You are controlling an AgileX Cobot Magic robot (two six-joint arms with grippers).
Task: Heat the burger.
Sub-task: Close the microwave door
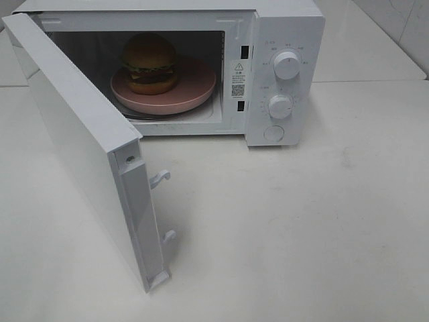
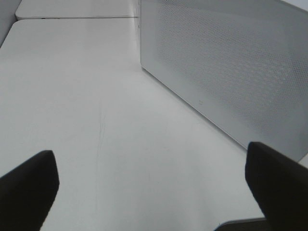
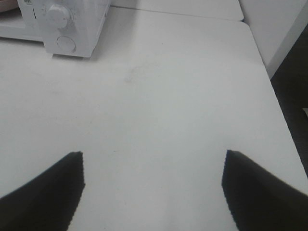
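Your burger (image 1: 149,64): whole, upright, layers stacked level. Top bun domed, glossy golden-brown. Under it you see green lettuce edge, then dark patty, then brown bottom bun. Tomato hard for you to make out in cavity shade. Burger sits on round pink plate (image 1: 194,94), slightly left of plate centre, toward back. Plate lies inside microwave (image 1: 285,27) cavity, with door (image 1: 74,127) swung wide open, so you look straight in at burger.
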